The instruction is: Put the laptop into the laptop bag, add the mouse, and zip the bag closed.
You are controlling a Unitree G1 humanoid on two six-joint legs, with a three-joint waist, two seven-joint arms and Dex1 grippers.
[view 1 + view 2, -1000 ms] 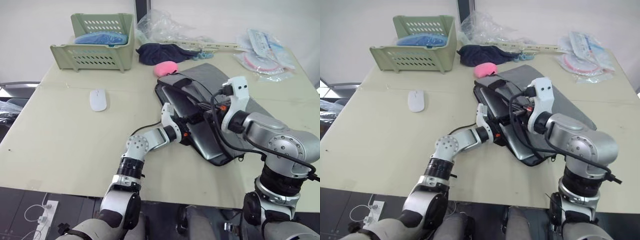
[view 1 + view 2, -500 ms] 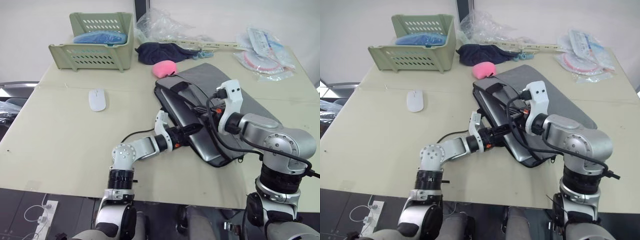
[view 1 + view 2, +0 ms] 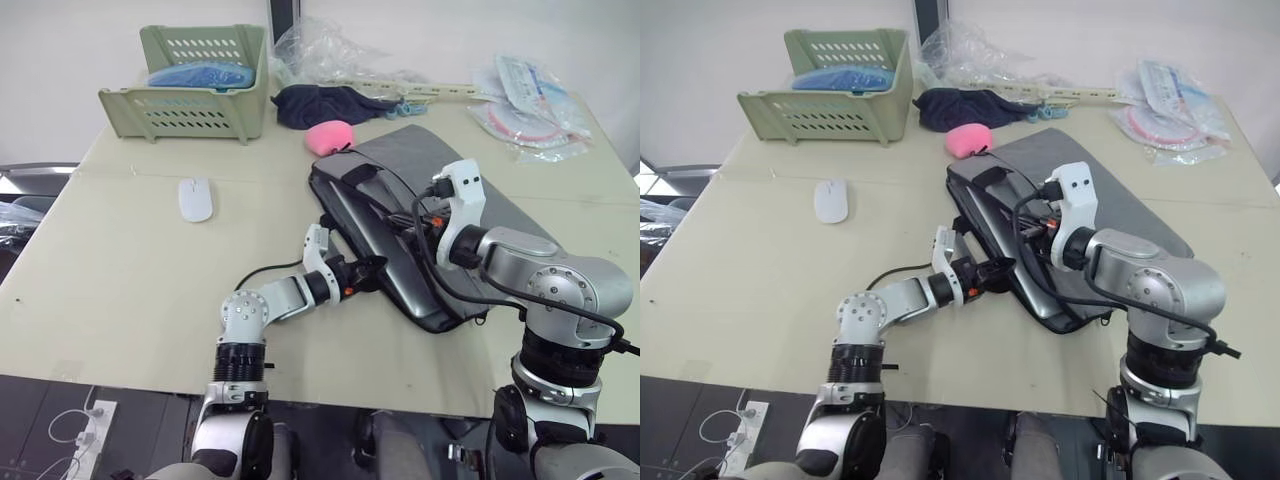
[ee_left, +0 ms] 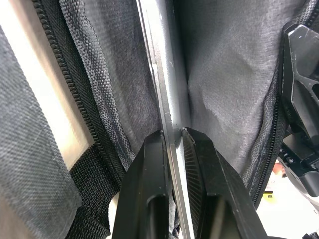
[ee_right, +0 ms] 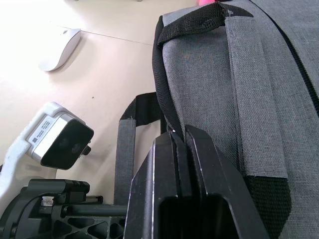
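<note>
The grey laptop bag (image 3: 425,158) lies open at mid-table, its mouth facing my left arm. The silver laptop (image 4: 167,74) sits inside it between the fabric walls. My left gripper (image 3: 377,263) reaches into the mouth, and the left wrist view shows that gripper (image 4: 172,135) shut on the laptop's thin edge. My right gripper (image 3: 400,217) is shut on the black edging of the bag's upper flap (image 5: 167,107), holding it up. The white mouse (image 3: 196,198) lies alone on the table, left of the bag.
A green basket (image 3: 190,85) holding something blue stands at the back left. A navy cloth bundle (image 3: 320,105) and a pink blob (image 3: 331,135) lie just behind the bag. Plastic packets (image 3: 530,100) lie at the back right. A black strap handle (image 5: 127,149) trails from the bag's mouth.
My left gripper's fingers have closed on the laptop's edge. The left elbow has drawn back toward the table's front. The right gripper still holds the flap.
</note>
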